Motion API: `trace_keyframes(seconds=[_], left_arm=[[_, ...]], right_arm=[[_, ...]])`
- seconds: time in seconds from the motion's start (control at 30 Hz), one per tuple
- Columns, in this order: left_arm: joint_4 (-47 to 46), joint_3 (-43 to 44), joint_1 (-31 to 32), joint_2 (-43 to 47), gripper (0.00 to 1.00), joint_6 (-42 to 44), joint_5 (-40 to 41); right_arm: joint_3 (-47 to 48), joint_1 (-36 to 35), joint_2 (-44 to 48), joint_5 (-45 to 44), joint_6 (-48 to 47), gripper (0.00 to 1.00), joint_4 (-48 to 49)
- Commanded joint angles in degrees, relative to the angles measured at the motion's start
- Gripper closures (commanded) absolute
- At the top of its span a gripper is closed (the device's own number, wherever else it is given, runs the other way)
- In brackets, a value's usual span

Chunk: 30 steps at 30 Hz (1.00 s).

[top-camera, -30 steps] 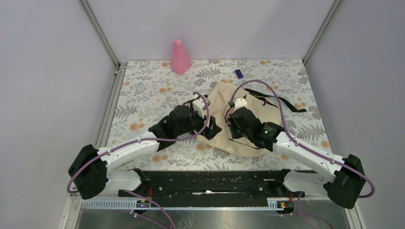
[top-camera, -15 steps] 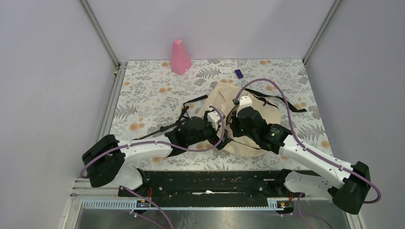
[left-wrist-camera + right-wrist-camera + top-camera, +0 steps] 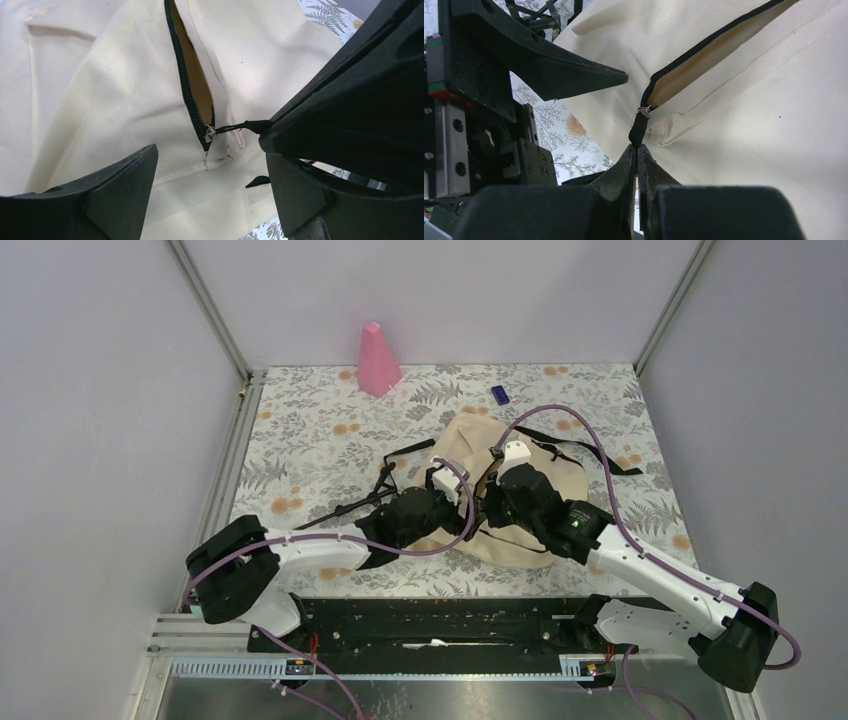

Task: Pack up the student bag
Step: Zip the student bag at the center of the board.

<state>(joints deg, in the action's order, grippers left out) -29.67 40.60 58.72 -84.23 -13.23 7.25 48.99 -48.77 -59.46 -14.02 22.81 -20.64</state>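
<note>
The student bag (image 3: 468, 445) is a cream fabric backpack lying flat in the middle of the table. Its black zipper (image 3: 186, 82) stands partly open and shows a tan lining. My right gripper (image 3: 637, 150) is shut on the black zipper pull (image 3: 638, 131) at the zipper's near end. In the top view, my right gripper (image 3: 492, 508) sits at the bag's near left corner. My left gripper (image 3: 210, 192) is open just beside it, its jaws straddling the cream fabric below the zipper end. From above, my left gripper (image 3: 458, 512) is almost touching the right one.
A pink cone-shaped object (image 3: 378, 360) stands at the far left of the floral table. A small purple item (image 3: 500, 394) lies behind the bag. Black straps (image 3: 600, 455) trail right of the bag, and another strap (image 3: 345, 506) runs out to the left.
My left arm has swung right and nearer, bringing its gripper up against the right one at the bag's corner. The left-hand strap is now uncovered. The right gripper shifted slightly.
</note>
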Motion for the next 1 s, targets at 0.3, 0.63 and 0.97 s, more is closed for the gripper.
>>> trace_keyframes(seconds=[0.3, 0.63, 0.97], left_arm=[[-6.6, 0.1, 1.3, -4.5, 0.38, -1.0, 3.2], [-5.2, 0.7, 2.5, -5.6, 0.79, 0.3, 4.5], [-4.4, -1.4, 3.7, -4.6, 1.00, 0.1, 5.1]], right_arm=[[1.7, -0.4, 1.4, 0.6, 1.3, 1.00, 3.9], [1.6, -0.4, 0.4, 0.0, 1.5, 1.00, 5.0], [3.5, -0.4, -1.5, -6.7, -0.3, 1.00, 5.0]])
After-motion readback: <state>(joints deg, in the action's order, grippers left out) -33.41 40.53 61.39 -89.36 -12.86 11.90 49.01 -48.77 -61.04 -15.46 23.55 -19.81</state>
